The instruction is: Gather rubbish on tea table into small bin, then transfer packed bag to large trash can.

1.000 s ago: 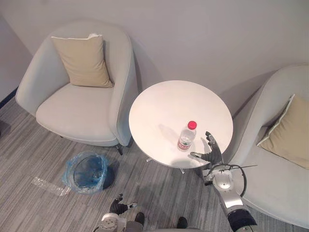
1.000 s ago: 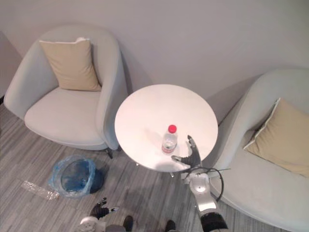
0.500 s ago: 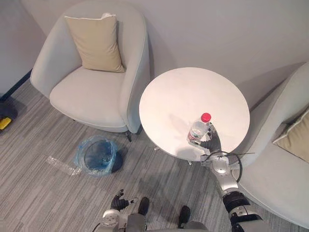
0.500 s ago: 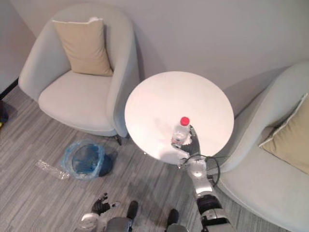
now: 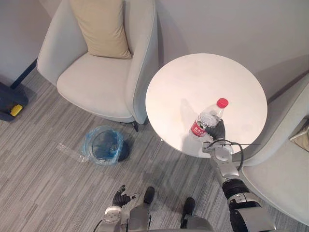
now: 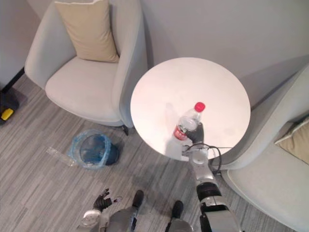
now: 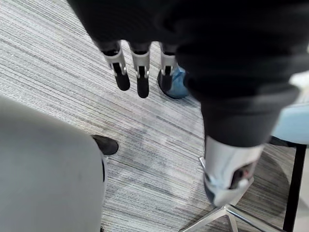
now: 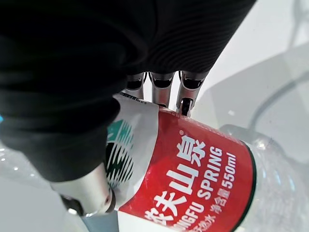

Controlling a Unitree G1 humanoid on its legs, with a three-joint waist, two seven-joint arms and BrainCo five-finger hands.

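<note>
A clear plastic bottle [image 5: 207, 118] with a red cap and red label leans tilted above the near edge of the round white tea table [image 5: 193, 87]. My right hand [image 5: 217, 131] is curled round its lower half; the right wrist view shows the thumb and fingers [image 8: 159, 92] wrapped on the bottle's label [image 8: 193, 179]. A small bin [image 5: 105, 145] lined with a blue bag stands on the carpet left of the table. My left hand [image 5: 120, 198] hangs beside my leg, its fingers [image 7: 140, 72] straight and holding nothing.
A grey armchair [image 5: 96, 82] with a tan cushion [image 5: 104, 26] stands left of the table, a second armchair [image 5: 285, 159] on the right. A crumpled clear wrapper [image 5: 70, 151] lies on the carpet by the bin. A dark object [image 5: 10, 104] sits at the far left.
My right hand has gone from open beside the bottle to closed round it, and the bottle now tilts off the table. The camera has moved, shifting the whole scene.
</note>
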